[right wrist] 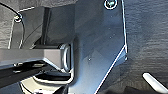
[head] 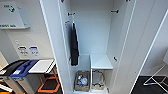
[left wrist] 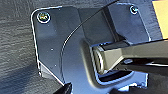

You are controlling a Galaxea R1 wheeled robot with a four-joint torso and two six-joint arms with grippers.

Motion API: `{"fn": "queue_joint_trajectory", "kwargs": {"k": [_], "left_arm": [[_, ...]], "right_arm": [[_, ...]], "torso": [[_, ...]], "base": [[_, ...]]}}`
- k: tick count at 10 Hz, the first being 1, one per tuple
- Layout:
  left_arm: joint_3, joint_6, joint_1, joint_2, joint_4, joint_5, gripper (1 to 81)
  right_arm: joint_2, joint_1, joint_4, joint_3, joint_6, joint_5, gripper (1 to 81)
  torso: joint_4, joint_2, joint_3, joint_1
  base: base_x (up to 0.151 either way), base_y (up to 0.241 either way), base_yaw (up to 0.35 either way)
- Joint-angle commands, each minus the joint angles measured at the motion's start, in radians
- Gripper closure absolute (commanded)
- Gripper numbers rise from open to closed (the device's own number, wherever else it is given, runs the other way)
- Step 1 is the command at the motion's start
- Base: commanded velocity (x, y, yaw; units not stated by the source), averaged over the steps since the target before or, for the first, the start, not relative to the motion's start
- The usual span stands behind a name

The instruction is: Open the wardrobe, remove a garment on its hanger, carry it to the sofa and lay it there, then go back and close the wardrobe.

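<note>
The wardrobe stands open in the head view, its white doors swung wide to either side and its pale interior exposed. Inside it, against its left wall, a long black garment hangs from a black hook; another black hook sits on the opposite inner wall, bare. Low in the wardrobe, a white shelf spans the right part of the interior, to the right of the black garment's hem. Beneath that shelf sits a wire basket, and just beside it, under the black garment, a brown box holds small blue and white items too blurred to name.

Outside the wardrobe, to its left, a white board on the wall carries a green arrow and green lettering that cannot be read. Lower on the same wall are two small labelled plates, also unreadable. Below them, a black and blue bin lid lies next to a white counter. To the wardrobe's right, a thin white frame stands on dark floor.

Both wrist views look down on dark carpet. Both end effectors are open.
</note>
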Motion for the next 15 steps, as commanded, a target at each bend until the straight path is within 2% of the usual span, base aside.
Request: {"fn": "queue_joint_trajectory", "kwargs": {"k": [1,13,15], "left_arm": [[0.0,0.0,-0.036,-0.002,0.013,0.045,1.0],[0.0,-0.006,-0.026,-0.003,0.004,0.046,1.0],[0.0,-0.006,-0.026,-0.003,0.001,0.045,1.0]], "right_arm": [[0.0,0.024,0.002,0.0,-0.002,-0.057,1.0],[0.026,0.017,0.001,-0.006,-0.005,-0.066,1.0],[0.032,0.017,-0.001,-0.006,-0.005,-0.066,1.0]], "torso": [[0.0,0.0,0.0,0.0],[0.0,0.0,0.0,0.0],[0.0,0.0,0.0,0.0]], "base": [[0.0,0.0,0.128],[0.0,-0.009,0.02],[0.112,0.0,0.0]]}}
